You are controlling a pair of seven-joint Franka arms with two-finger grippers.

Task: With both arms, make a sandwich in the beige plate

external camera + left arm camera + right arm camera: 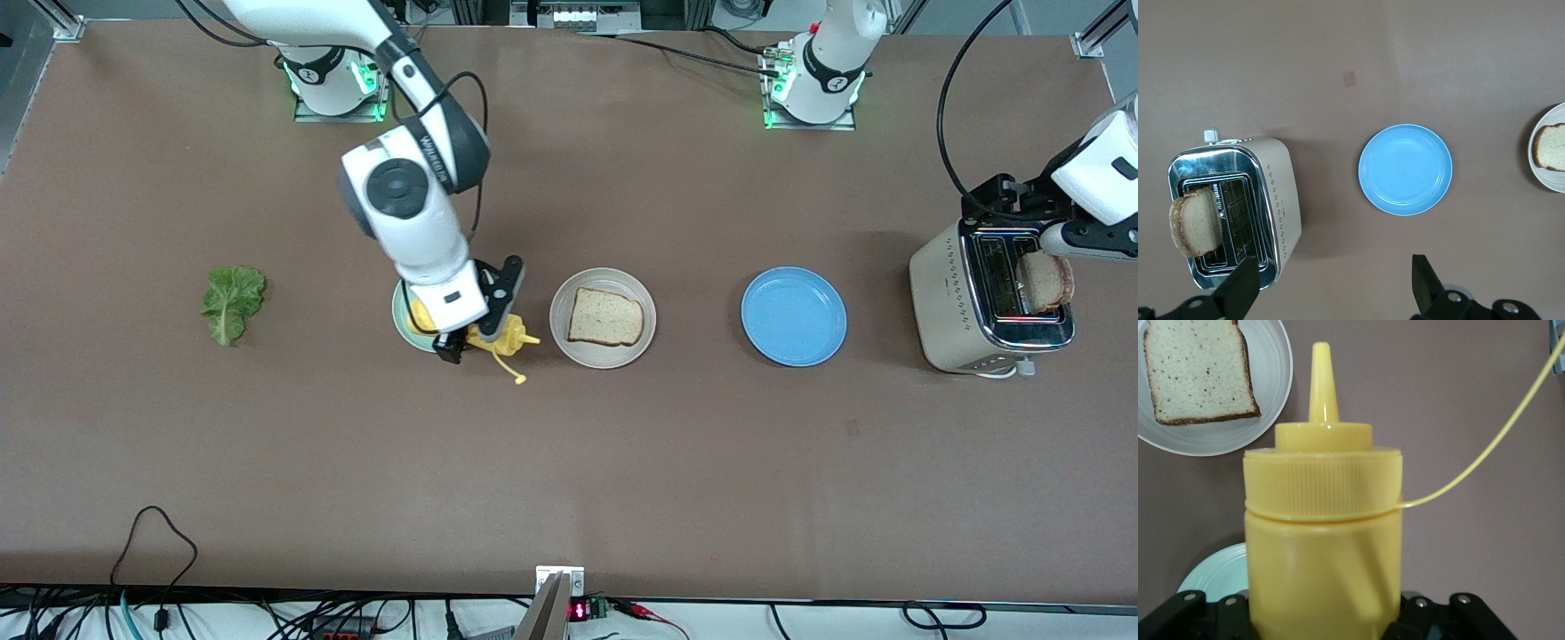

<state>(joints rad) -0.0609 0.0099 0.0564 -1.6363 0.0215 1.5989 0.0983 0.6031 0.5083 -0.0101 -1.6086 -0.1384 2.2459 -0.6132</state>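
Observation:
The beige plate [562, 342] sits mid-table with one slice of bread [605, 316] lying flat on it; the right wrist view shows the same plate [1273, 383] and bread [1198, 370]. My right gripper [466, 340] is shut on a yellow squeeze bottle [1322, 520], tilted with its nozzle toward the beige plate, above the edge of a mint green plate [401, 322]. A second bread slice [1047, 280] stands up out of the toaster [947, 302]. My left gripper [1333, 280] hangs open over the toaster with nothing held. A lettuce leaf [233, 302] lies toward the right arm's end.
A blue plate [794, 316] lies bare between the beige plate and the toaster. The bottle's cap dangles on a thin yellow tether [514, 369] just nearer the front camera than the bottle. Cables run along the table's front edge.

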